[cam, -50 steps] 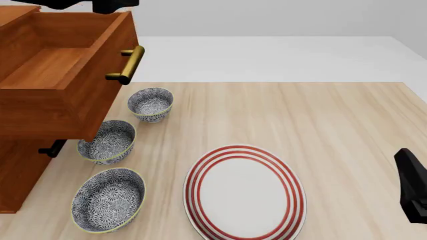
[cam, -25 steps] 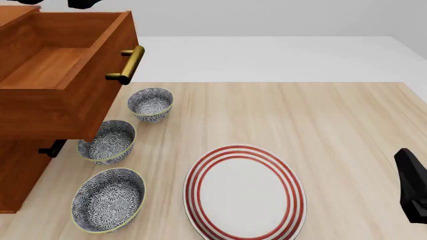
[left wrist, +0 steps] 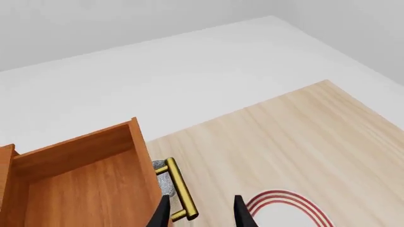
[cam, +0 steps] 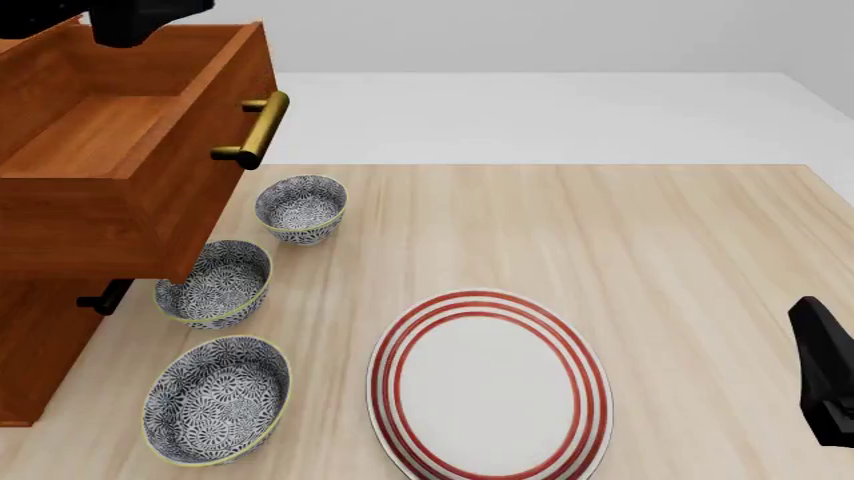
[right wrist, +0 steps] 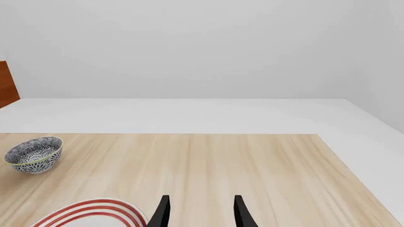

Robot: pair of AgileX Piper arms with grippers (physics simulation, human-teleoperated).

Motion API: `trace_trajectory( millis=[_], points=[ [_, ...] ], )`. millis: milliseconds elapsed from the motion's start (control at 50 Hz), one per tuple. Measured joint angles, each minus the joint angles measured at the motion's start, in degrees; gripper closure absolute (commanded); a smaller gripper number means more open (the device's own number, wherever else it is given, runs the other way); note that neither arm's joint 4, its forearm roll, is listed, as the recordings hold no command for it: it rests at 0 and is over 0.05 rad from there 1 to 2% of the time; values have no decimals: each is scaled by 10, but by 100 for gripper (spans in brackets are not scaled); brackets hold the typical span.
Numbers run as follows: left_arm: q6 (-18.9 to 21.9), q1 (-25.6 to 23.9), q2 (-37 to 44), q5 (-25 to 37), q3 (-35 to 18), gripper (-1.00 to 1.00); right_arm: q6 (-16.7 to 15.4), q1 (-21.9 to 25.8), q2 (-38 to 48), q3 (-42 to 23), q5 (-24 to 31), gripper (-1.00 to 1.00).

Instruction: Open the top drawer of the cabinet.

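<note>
The top drawer (cam: 127, 150) stands pulled out of the cabinet (cam: 34, 340) at the tabletop's (cam: 641, 240) left edge, its inside bare, its brass handle (left wrist: 180, 194) just beyond the left gripper (left wrist: 198, 217), whose jaws are parted and hold nothing. The right gripper (right wrist: 198, 213) likewise gapes unladen. Three patterned bowls (cam: 302, 208) and one red-ringed plate (cam: 489, 384) lie bare.

The left arm (cam: 134, 18) hung high at the far left corner of the desk (cam: 641, 250), showing in the front view only as a dark shape. Its tool (left wrist: 200, 213) pointed steeply down, fingers parted and holding nothing. The right arm (cam: 827, 385) sat low at the desk's right edge, near the front corner. Its tool (right wrist: 199, 212) pointed level across the desk, fingers (right wrist: 162, 210) likewise spread and empty.
</note>
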Motion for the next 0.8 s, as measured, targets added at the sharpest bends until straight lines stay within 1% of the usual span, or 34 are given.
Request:
trace_trajectory(
  millis=[160, 420, 800],
  points=[
    [-1, 5, -26, -8, 19, -100, 0, 0, 0, 0, 0, -100],
    [-6, 10, -62, -6, 29, -100, 0, 0, 0, 0, 0, -100],
    [-25, 5, -109, -10, 59, -100, 0, 0, 0, 0, 0, -100]
  ],
)
